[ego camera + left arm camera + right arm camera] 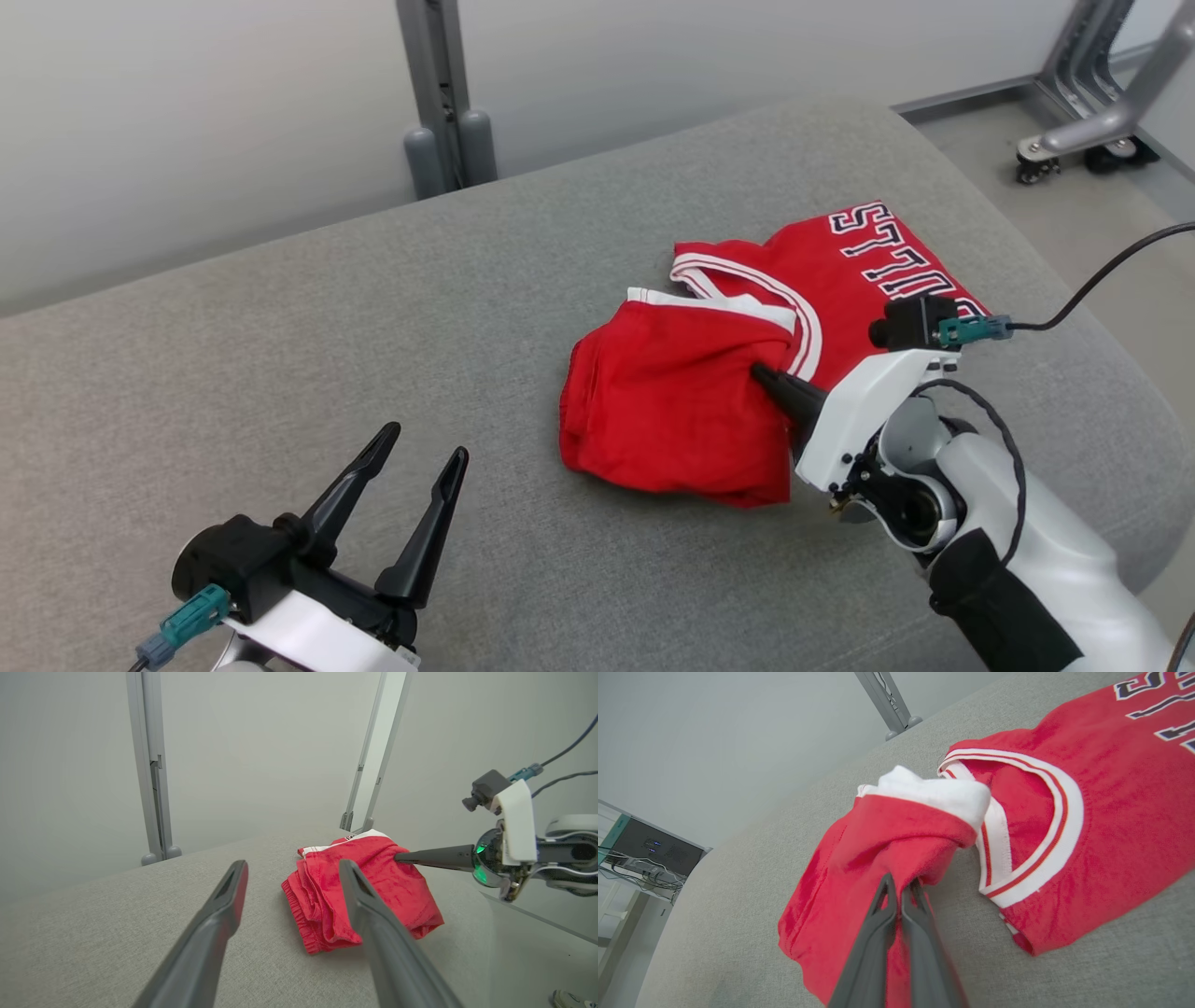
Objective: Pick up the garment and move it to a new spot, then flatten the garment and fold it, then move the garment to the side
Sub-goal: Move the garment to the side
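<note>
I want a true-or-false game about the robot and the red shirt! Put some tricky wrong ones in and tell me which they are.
1. The right end effector is shut on the red garment beside the jersey. True.
2. The left end effector is pinching the jersey. False: it is open and apart from the jersey, above the grey cushion.
3. The jersey lies spread out flat. False: one part is folded under the rest.
4. The jersey has white trim with red stripes in it. True.
</note>
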Controlling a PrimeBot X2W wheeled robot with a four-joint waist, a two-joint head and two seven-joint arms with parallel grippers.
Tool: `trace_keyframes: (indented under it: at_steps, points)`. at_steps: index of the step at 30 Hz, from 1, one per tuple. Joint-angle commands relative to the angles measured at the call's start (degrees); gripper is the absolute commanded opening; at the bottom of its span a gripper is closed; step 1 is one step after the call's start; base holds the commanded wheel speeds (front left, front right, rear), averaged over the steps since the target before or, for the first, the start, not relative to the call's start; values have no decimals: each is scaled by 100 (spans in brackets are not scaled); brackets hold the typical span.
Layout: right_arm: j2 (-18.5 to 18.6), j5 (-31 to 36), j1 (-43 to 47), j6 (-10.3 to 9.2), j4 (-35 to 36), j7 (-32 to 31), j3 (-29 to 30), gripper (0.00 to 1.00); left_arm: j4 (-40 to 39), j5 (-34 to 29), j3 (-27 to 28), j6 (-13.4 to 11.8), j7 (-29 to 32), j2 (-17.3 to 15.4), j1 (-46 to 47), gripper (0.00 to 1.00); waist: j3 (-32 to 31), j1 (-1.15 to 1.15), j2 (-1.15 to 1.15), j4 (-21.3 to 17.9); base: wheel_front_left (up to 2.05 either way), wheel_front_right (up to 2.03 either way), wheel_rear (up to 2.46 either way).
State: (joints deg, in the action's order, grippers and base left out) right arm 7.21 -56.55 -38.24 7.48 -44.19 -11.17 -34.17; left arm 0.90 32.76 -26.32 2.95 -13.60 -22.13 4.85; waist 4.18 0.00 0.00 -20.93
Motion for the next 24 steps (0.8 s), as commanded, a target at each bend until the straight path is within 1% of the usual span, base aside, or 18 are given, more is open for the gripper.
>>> trace_keyframes:
  at_steps: [1, 4, 5, 6, 9, 18, 24]
  points:
    - [95, 12, -15, 3, 156, -45, -7, 0, -18, -46, 0, 6, 5, -37, 68, 100, 106, 0, 0, -106, 0, 0, 0]
    - [237, 63, -176, 3, 349, -157, 18, 0, -68, -52, -19, 46, 28, -84, 135, 100, 239, 0, 0, -84, 0, 0, 0]
    - [237, 63, -176, 3, 349, -157, 18, 0, -68, -52, -19, 46, 28, -84, 135, 100, 239, 0, 0, -84, 0, 0, 0]
    - [371, 144, -306, 3, 400, -259, 20, 0, -99, -53, -23, 64, 46, -135, 171, 100, 359, 0, 0, -30, 0, 0, 0]
    - [471, 210, -453, 3, 390, -372, 53, 0, -129, -47, -12, 90, 68, -199, 179, 100, 491, 0, 0, 47, 0, 0, 0]
    - [979, 852, -1370, 3, -38, -805, 397, 0, -312, 2, 83, 199, 128, -538, 307, 100, 1082, 0, 0, 469, 0, 0, 0]
    - [1320, 1348, -1805, 2, -289, -1252, 730, 0, -377, 33, 112, 252, 114, -694, 376, 100, 1331, 0, 0, 658, 0, 0, 0]
